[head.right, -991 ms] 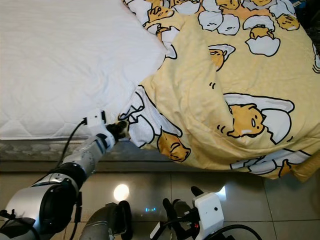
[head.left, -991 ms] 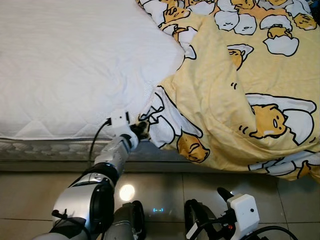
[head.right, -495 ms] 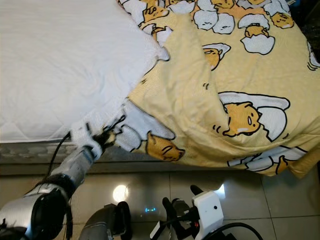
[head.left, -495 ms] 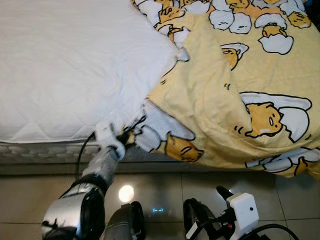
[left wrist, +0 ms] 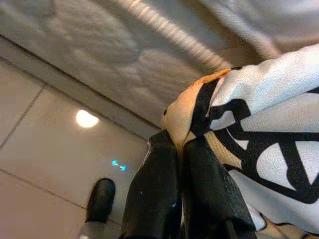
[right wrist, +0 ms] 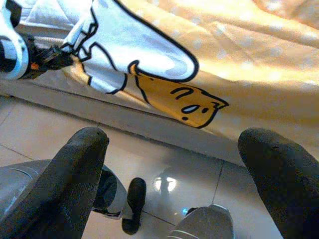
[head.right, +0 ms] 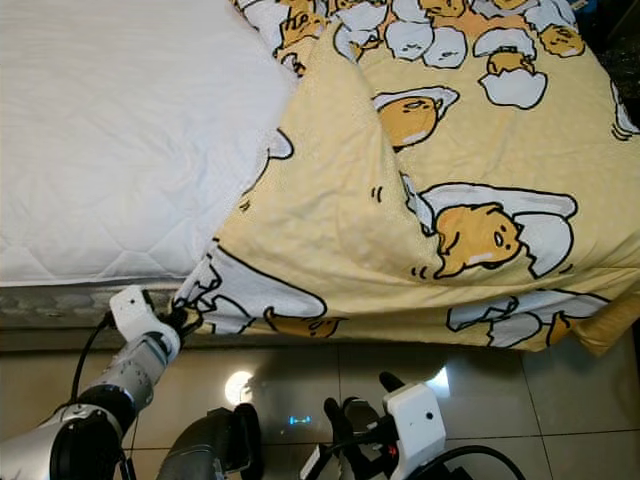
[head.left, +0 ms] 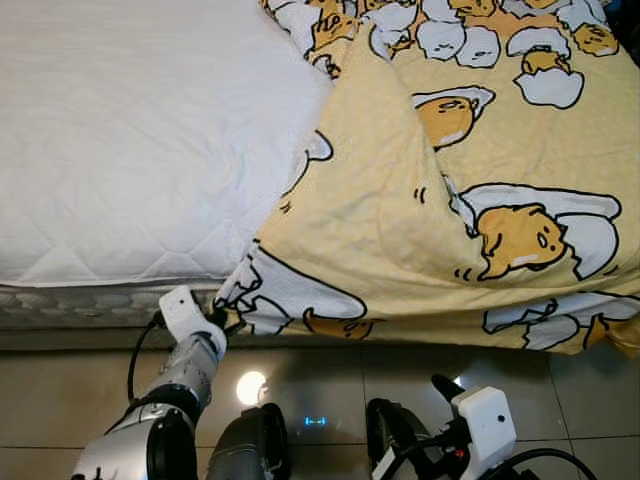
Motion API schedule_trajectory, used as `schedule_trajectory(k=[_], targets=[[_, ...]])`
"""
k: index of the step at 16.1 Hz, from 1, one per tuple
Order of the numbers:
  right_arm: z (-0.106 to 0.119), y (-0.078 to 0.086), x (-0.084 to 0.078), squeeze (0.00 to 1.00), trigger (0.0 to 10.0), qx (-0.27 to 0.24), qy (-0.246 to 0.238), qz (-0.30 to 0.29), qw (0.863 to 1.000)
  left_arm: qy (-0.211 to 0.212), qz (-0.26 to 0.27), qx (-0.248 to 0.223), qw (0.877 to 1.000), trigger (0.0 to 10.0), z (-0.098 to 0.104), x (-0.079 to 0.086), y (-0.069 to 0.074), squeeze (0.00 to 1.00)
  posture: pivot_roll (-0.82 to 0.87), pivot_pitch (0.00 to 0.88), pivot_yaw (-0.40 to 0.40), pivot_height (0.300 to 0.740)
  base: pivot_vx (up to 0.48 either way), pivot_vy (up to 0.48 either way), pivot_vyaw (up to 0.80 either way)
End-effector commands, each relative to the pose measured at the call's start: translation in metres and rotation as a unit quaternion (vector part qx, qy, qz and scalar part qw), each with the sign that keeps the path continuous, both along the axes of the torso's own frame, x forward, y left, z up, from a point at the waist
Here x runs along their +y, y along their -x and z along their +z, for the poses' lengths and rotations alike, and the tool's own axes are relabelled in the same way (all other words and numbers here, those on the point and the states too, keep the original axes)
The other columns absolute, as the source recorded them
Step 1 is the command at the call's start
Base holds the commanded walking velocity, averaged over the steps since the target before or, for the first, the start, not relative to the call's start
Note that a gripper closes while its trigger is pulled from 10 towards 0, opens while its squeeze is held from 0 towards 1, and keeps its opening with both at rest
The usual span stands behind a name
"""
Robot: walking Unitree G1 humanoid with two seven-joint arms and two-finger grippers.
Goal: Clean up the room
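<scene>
A: Left tool (left wrist: 180, 149): fingers pinched tight on the yellow duvet's (head.left: 400, 240) corner, down at 7 o'clock off the bed (head.left: 120, 140) edge above the floor (head.left: 60, 390). Right tool (right wrist: 174, 164) gapes wide, holding nothing.

B: The risk?

A: I'd judge that thin pinch could slip if pulled hard, and the corner may drag on the floor

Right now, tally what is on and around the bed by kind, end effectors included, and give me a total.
Yellow cartoon-print blanket: 1
White quilted mattress: 1
End effectors: 2, the left end effector shut on the blanket's corner, the right end effector open above the floor
Total: 4
</scene>
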State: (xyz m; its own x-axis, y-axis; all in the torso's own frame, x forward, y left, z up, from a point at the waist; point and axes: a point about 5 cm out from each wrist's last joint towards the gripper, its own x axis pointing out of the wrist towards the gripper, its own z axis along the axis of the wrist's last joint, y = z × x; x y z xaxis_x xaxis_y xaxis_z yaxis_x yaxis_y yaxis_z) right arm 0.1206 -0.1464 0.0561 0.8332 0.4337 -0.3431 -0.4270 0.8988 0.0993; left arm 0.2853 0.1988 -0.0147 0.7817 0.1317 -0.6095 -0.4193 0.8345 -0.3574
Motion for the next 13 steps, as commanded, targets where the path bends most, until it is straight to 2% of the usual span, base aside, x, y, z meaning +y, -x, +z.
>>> schedule_trajectory(k=[1,2,5,6,7,11,13], targets=[[-0.005,0.005,0.001,0.00,10.0,0.017,-0.005,0.004,1.000,-0.022,0.034,0.046,0.998,0.0,-0.017,0.016,0.024,0.00,-0.24,0.252,0.024,0.710,0.000,0.000,0.00],[-0.005,0.005,0.001,0.00,10.0,0.018,-0.005,0.005,1.000,-0.028,0.037,0.058,0.997,0.0,-0.022,0.018,0.031,0.00,-0.23,0.250,0.024,0.710,0.000,0.000,0.00],[-0.007,0.005,0.001,0.00,10.0,0.022,-0.005,0.009,1.000,-0.065,0.036,0.126,0.989,0.0,-0.048,0.024,0.073,0.00,-0.23,0.250,0.024,0.710,0.000,0.000,0.00],[-0.007,0.005,0.001,0.00,10.0,0.022,-0.005,0.010,1.000,-0.071,0.034,0.136,0.988,0.0,-0.051,0.025,0.078,0.00,-0.23,0.250,0.024,0.710,0.000,0.000,0.00],[-0.007,0.004,0.001,0.00,10.0,0.023,-0.005,0.012,1.000,-0.083,0.026,0.159,0.983,0.0,-0.058,0.027,0.093,0.00,-0.22,0.247,0.019,0.710,0.000,0.000,0.00],[-0.009,0.003,-0.001,0.00,10.0,0.026,-0.004,0.016,1.000,-0.114,0.008,0.204,0.972,0.0,-0.067,0.030,0.111,0.00,-0.22,0.246,0.014,0.710,0.000,0.000,0.00],[-0.010,0.002,-0.001,0.00,10.0,0.027,-0.003,0.018,0.999,-0.152,-0.003,0.241,0.958,0.0,-0.071,0.040,0.125,0.00,-0.22,0.244,0.015,0.710,0.000,0.000,0.00]])
